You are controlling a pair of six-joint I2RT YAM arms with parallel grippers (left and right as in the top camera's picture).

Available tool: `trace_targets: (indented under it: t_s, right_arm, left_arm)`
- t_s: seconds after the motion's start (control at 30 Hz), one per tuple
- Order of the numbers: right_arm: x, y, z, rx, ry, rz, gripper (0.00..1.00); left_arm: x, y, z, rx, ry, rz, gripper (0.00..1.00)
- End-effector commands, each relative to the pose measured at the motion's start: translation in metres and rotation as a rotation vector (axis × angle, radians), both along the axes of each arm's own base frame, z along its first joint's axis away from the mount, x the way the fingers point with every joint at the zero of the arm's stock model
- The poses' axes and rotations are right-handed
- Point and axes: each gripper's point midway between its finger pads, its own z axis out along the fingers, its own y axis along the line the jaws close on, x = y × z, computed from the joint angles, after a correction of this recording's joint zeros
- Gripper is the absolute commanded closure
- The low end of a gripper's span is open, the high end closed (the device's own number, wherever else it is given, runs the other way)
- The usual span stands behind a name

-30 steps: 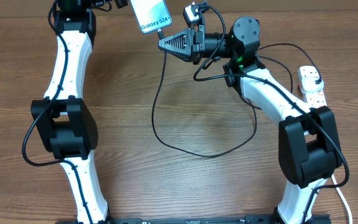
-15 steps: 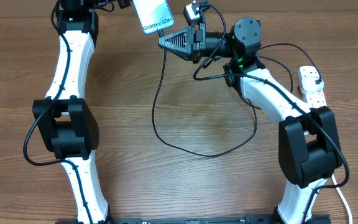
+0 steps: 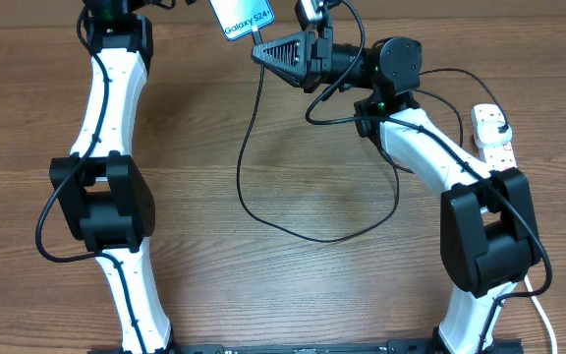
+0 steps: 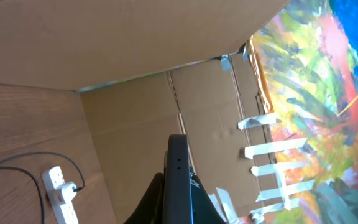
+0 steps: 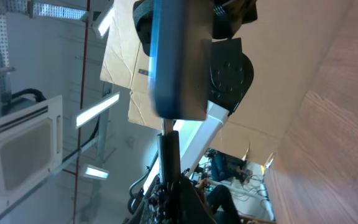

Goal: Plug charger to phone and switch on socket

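My left gripper is shut on the phone, held up at the back of the table with its light blue screen facing up; the left wrist view shows it edge-on. My right gripper is shut on the charger's connector tip, which meets the phone's lower edge. The black charger cable hangs down, loops over the table and runs to its plug in the white socket strip at the right edge. The socket strip also shows in the left wrist view.
Cardboard walls stand behind the table. A colourful painted sheet hangs at the back. The white socket cord trails off at the lower right.
Both grippers have risen, carrying the phone and the connector tip together. The cable loop has followed slightly.
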Motion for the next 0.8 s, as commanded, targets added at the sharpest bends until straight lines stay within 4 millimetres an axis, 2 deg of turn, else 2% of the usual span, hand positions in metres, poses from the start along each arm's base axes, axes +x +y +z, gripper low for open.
trace_targets:
  t_s: [0.0, 0.17, 0.37, 0.77]
  right_arm:
    - [-0.006, -0.002, 0.019, 0.02, -0.017, 0.006, 0.96]
    - [-0.007, -0.002, 0.018, 0.016, -0.016, 0.013, 0.96]
    - [-0.008, -0.002, 0.018, 0.014, -0.019, 0.015, 0.96]
    - [-0.008, -0.002, 0.017, 0.014, -0.022, 0.014, 0.96]
  left_arm:
    - [-0.01, 0.007, 0.029, -0.024, -0.016, 0.015, 0.96]
    - [-0.007, 0.018, 0.029, -0.03, 0.0, 0.031, 0.96]
    - [-0.009, 0.016, 0.029, -0.026, 0.0, 0.022, 0.96]
    - [-0.017, -0.007, 0.027, -0.014, -0.007, -0.033, 0.96]
